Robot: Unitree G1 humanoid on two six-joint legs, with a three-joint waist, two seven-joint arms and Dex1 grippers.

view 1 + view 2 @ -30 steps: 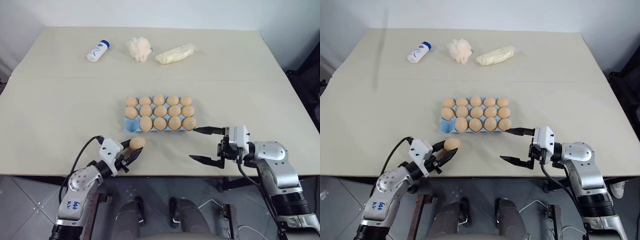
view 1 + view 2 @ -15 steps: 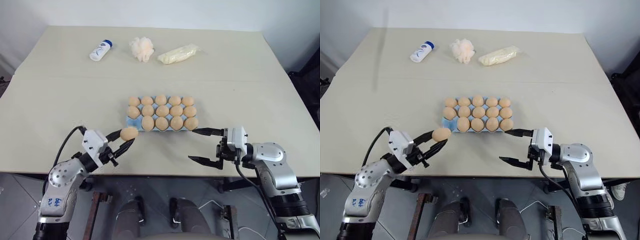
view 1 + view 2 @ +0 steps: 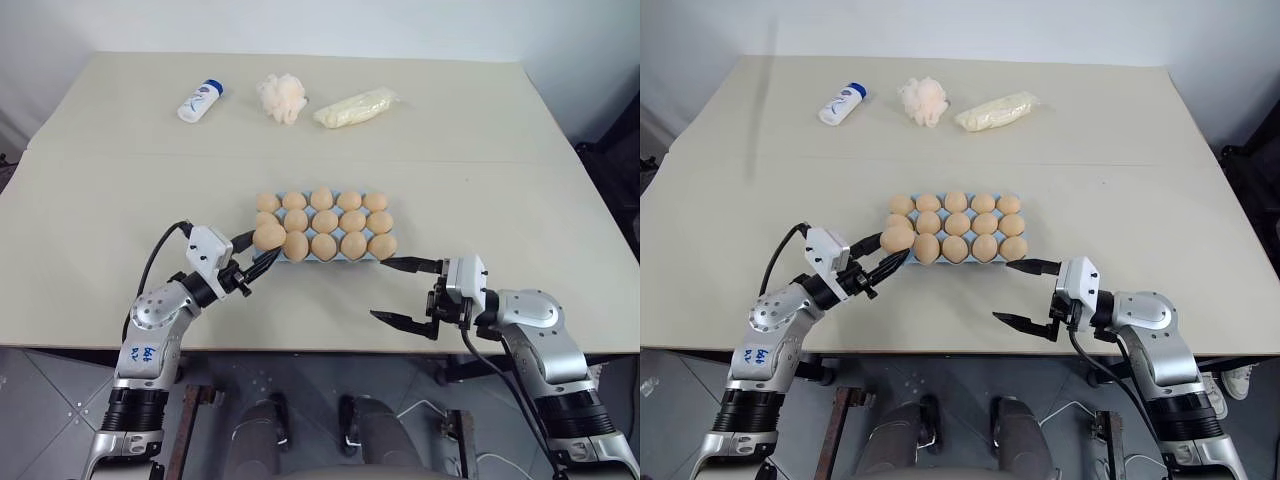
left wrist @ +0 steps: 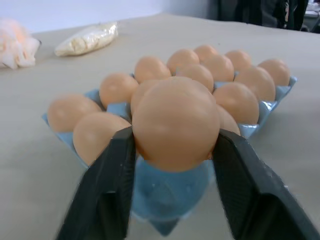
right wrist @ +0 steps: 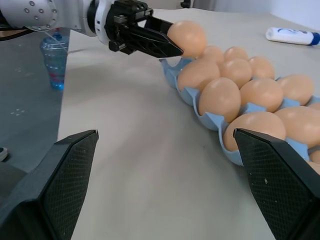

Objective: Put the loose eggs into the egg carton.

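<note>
Fourteen eggs are sitting in the egg carton point(image 3: 322, 257) in the left eye view, and one more egg point(image 3: 268, 236) is hanging right over the carton's near-left corner, pinched in the jaws of the left gripper point(image 3: 262, 258). The right gripper point(image 3: 397, 291) is hovering just off the carton's right end with its jaws spread wide and nothing in them. Way at the back of the surface point(image 3: 120, 190) a small white bottle point(image 3: 196, 101), a fluffy puff point(image 3: 279, 97) and a pale bag point(image 3: 352, 107) are lying in a row.

Right eye view is showing the same layout, nothing extra.

Left wrist view: the two black fingers point(image 4: 107, 185) are pressing on either side of the egg, which is floating above the blue corner cup, with the filled rows behind it.

Right wrist view: the wide-open fingers point(image 5: 56, 180) are framing the carton's long side, and the left gripper is holding its egg over the far end.
</note>
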